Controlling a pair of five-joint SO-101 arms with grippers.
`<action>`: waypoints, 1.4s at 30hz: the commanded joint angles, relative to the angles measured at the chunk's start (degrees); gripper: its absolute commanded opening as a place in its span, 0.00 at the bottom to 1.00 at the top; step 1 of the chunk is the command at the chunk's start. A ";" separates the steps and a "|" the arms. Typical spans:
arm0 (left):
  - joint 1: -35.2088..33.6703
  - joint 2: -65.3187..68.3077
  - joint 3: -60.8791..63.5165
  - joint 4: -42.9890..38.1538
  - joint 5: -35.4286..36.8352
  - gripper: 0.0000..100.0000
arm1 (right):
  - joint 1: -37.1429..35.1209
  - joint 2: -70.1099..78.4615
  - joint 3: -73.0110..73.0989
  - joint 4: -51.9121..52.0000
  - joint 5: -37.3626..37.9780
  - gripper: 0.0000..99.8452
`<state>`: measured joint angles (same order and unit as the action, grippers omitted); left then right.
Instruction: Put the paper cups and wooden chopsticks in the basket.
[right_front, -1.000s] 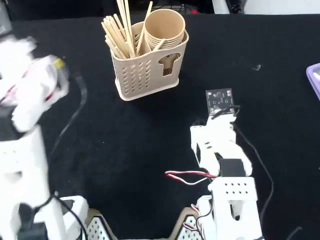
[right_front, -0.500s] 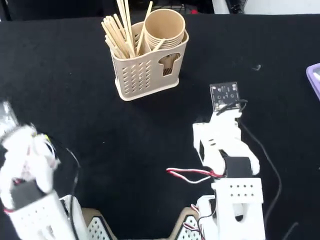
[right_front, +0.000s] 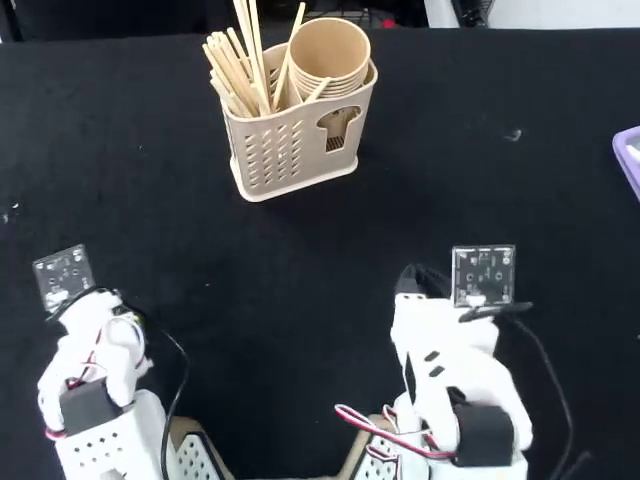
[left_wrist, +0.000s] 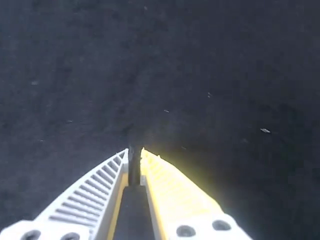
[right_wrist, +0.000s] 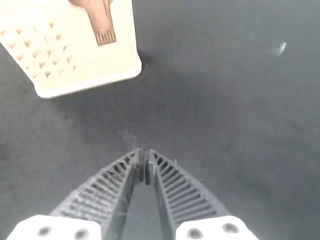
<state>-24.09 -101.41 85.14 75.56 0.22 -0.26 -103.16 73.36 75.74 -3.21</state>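
From the high view, the basket (right_front: 290, 150) stands upright on the black table (right_front: 130, 170) toward its far edge. The paper cups (right_front: 331, 55) sit nested as one stack in one compartment. The wooden chopsticks (right_front: 240, 60) stand on end in the compartment beside it, fanning out above the rim. One stick leans across toward the cups. Both arms are folded back at the near edge, well apart from the basket: the left arm (right_front: 95, 365) at one corner, the right arm (right_front: 450, 360) at the other. A stretch of dark table lies between them and the basket. Red and white wires (right_front: 385, 425) loop out beside the right arm's base. A purple object (right_front: 628, 160) shows at the table's right edge, and a small pale speck (right_front: 513, 135) lies between it and the basket.

In the left wrist view, the left claw (left_wrist: 134, 151) is closed with nothing in it. Its white and yellow fingers meet at the tips over the black table (left_wrist: 200, 60), which carries a few bits of lint (left_wrist: 265, 131).

In the right wrist view, the right claw (right_wrist: 144, 154) is drawn narrow, with only a thin slit between the ribbed fingers, and it grips nothing. Ahead of it across the table (right_wrist: 225, 100) stands a lower corner of the basket (right_wrist: 75, 55), perforated wall facing the claw. A pale speck (right_wrist: 282, 48) lies off to one side.
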 joint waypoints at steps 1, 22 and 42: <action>8.40 0.00 -0.31 -0.62 4.92 0.05 | -0.88 -2.33 3.03 -0.97 -0.70 0.03; 16.40 0.00 12.44 -4.57 5.80 0.05 | -0.62 -5.14 23.25 -1.05 -0.18 0.02; 16.57 -3.34 12.26 -4.48 5.80 0.05 | -0.70 -5.23 23.25 -1.05 -0.18 0.02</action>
<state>-7.56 -104.40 96.22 71.34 5.67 -0.26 -103.25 96.40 75.03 -3.47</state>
